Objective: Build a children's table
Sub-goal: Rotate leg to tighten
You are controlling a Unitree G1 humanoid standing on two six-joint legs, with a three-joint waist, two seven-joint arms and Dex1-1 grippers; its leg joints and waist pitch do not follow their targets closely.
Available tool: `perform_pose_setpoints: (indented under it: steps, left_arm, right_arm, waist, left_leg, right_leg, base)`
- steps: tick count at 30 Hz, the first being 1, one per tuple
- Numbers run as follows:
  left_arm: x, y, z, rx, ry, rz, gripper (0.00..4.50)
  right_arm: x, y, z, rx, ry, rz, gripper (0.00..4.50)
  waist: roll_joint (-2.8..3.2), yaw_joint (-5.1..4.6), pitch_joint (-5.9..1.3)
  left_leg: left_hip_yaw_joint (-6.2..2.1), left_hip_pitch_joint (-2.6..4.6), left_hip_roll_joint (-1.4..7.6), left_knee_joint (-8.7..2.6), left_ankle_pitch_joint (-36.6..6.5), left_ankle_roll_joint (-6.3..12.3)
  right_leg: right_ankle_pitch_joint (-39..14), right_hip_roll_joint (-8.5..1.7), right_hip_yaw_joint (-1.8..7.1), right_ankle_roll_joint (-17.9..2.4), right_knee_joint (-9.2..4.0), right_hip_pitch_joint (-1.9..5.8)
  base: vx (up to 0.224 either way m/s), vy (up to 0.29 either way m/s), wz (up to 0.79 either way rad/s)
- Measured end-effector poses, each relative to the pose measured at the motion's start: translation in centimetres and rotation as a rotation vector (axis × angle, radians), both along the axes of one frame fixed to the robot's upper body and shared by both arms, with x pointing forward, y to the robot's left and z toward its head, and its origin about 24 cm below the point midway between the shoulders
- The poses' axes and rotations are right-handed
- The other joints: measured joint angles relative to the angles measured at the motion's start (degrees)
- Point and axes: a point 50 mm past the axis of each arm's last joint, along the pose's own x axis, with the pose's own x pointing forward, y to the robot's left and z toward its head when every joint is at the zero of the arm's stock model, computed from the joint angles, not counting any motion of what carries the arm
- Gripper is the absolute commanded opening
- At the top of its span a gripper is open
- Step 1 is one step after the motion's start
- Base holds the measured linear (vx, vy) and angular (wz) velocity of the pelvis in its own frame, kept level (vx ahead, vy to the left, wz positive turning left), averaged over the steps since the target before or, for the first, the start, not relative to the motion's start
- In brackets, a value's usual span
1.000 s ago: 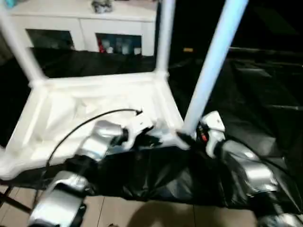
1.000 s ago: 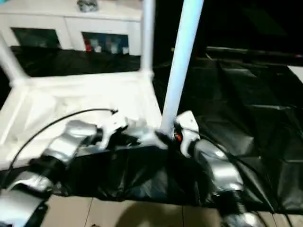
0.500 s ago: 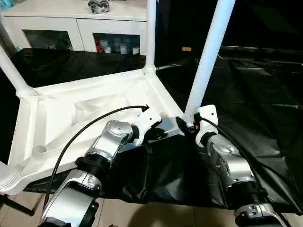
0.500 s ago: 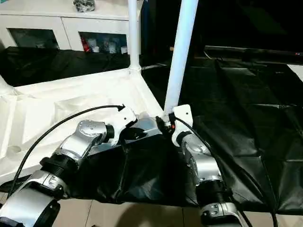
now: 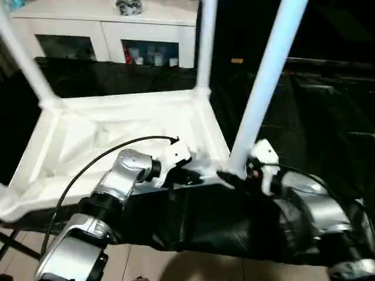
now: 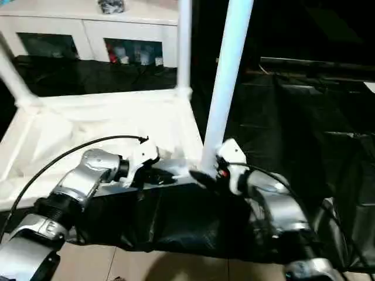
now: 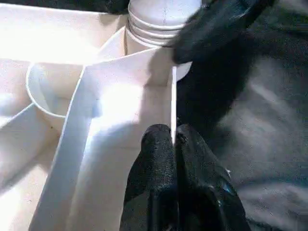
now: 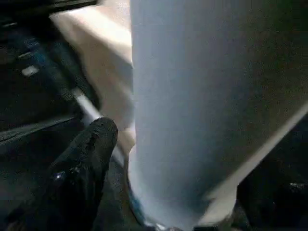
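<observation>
The table top point(image 5: 117, 134) is lying upside down on the black sheet point(image 5: 316, 111). The left gripper point(image 7: 173, 139) is pinching its rim; the right gripper point(image 5: 234, 175), jaws wide, is straddling the leg point(image 5: 263, 82) in the corner beside. Next: seating that leg firmly.

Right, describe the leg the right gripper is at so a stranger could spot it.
On the black-sheeted table lies the upside-down white tabletop. The leg rises from its near corner, by the right gripper; it looks thickest, being nearest the camera.

All-white children's table point(image 5: 117, 126) with pale white tube legs point(image 5: 266, 76), glossy black sheeting point(image 5: 316, 111) beneath, silver forearms point(image 5: 120, 181) with black cable point(image 5: 88, 167), black fingers point(image 7: 166, 159), white cabinet point(image 5: 105, 26) with dark glass doors, beige floor point(image 5: 176, 266).
</observation>
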Motion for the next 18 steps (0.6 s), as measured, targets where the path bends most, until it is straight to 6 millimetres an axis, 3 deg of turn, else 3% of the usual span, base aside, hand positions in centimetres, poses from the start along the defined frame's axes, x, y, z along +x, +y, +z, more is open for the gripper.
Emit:
perform_pose_setpoints:
  steps: [3, 5, 18]
  left_arm:
    - [-0.3, 0.7, 0.1, -0.001, 0.036, -0.055, 0.00]
    - [-0.4, 1.0, 0.2, -0.002, 0.046, -0.076, 0.00]
    - [-0.9, 2.3, 0.4, 0.011, 0.095, -0.155, 0.00]
  right_arm:
    - [-0.9, -0.1, 0.3, 0.018, 0.039, 0.106, 3.70]
    - [-1.1, 0.0, 0.5, 0.023, 0.047, 0.143, 3.47]
    - [-2.1, 0.6, 0.7, 0.019, 0.074, 0.249, 2.65]
  waist:
    - [0.01, 0.38, 0.00]
    - [0.01, 0.48, 0.00]
    - [-0.18, 1.02, 0.11]
  left_leg:
    - [0.00, 0.00, 0.02, 0.00, 0.01, 0.01]
    - [0.00, -0.01, 0.03, 0.02, 0.01, 0.01]
    - [0.00, -0.06, 0.04, 0.03, 0.00, 0.00]
  right_leg:
    - [0.01, 0.00, -0.01, -0.01, 0.02, -0.02]
    - [0.01, 0.00, -0.01, -0.02, 0.02, -0.05]
    - [0.01, 0.00, -0.02, -0.02, 0.02, -0.13]
  base:
    - [0.000, 0.000, 0.00]
    - [0.000, 0.000, 0.00]
    - [0.000, 0.000, 0.00]
